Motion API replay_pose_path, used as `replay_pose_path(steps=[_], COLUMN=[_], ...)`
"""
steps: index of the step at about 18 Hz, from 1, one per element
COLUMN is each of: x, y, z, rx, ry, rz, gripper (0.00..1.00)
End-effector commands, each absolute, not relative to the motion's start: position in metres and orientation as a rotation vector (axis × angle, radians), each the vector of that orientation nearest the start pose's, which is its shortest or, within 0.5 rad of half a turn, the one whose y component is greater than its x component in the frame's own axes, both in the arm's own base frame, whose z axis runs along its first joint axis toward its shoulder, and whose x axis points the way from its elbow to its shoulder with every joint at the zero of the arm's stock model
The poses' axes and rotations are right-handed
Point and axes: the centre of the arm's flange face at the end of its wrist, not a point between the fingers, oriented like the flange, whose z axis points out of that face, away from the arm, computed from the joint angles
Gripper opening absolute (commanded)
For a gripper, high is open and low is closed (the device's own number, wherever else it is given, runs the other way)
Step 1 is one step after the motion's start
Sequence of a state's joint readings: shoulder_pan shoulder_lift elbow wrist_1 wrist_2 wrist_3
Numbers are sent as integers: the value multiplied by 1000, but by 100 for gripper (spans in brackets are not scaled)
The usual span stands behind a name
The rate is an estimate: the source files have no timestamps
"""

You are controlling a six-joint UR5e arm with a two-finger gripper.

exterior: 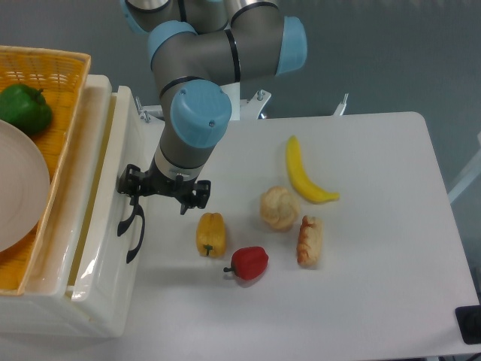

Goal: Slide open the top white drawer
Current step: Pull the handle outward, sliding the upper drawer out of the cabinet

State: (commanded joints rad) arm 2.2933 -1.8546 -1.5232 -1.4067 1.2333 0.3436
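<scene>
We find the top white drawer (pixel 120 180) at the left of the surface (pixel 376 301), as the upper tray of the cream-white cabinet (pixel 98 301); its front stands slightly proud of the cabinet body, with a thin dark gap showing along its upper edge. Its black curved handle (pixel 126 219) sits on the front face. The pincer (pixel 134 197) is at this handle, fingers pointing mostly straight down and in contact with the handle's upper end; we cannot tell from this view whether the fingers are clamped on it or merely hooked behind it. The lower drawer handle (pixel 137 237) lies just beside and below.

On top of the cabinet we note 1 yellow wicker basket (pixel 64 75) holding a green pepper (pixel 24 109) and a pale plate (pixel 19 195).

On the surface, right of the pincer: 1 yellow pepper (pixel 211 234), 1 red pepper (pixel 249 262), 1 bread roll (pixel 279 207), 1 banana (pixel 304 174) and 1 hot dog (pixel 310 241).
</scene>
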Motion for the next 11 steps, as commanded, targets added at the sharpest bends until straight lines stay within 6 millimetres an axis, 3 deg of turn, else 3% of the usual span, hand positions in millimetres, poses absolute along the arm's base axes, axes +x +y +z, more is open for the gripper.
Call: replay_pose_path(steps=[11], x=[-271], y=[553], z=[377], rx=[-2964], ry=[-582], rz=[-440], gripper=[100])
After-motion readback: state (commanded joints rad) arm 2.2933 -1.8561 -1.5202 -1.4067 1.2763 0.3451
